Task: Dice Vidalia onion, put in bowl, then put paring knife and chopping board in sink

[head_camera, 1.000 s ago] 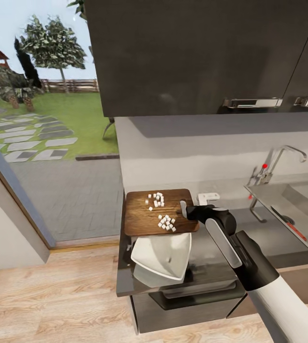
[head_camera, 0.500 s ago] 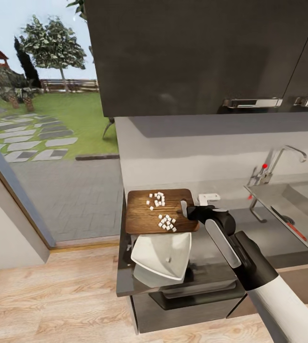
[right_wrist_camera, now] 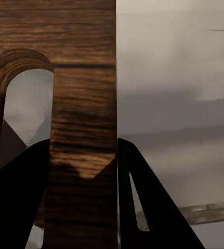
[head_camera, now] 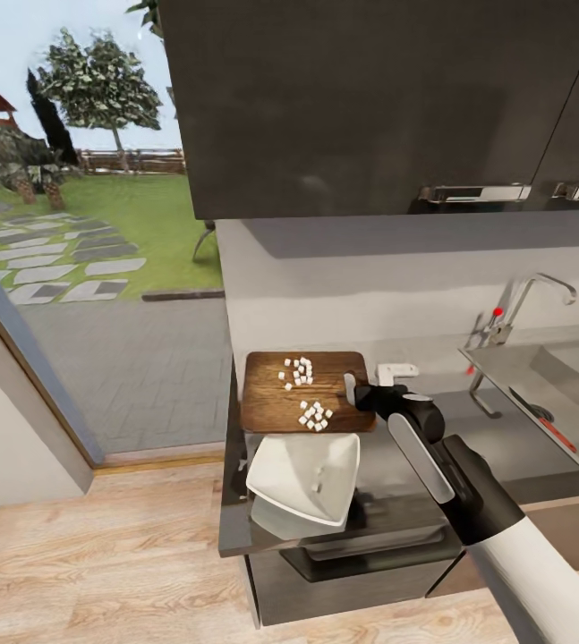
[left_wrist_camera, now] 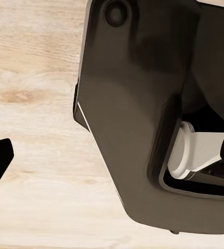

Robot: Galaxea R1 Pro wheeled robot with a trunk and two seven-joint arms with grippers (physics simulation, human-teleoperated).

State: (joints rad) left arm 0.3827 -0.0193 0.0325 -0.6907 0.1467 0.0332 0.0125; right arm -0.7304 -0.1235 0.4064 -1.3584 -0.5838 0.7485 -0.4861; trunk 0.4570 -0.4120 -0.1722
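Head view: right gripper (head_camera: 353,391) grips the chopping board (head_camera: 280,410) at its handle end on the countertop (head_camera: 387,483); diced onion (head_camera: 311,414) sits on the board behind the bowl (head_camera: 302,474). Step: tipping dice in; next needs a steady tilt.

Right wrist view: fingers (right_wrist_camera: 18,202) clamp the board.

Left wrist view: left gripper's state cannot be told.

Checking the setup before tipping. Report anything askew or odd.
The bowl sits inside the countertop's front edge. The right hand grips the board's handle end; diced onion sits loose on it.
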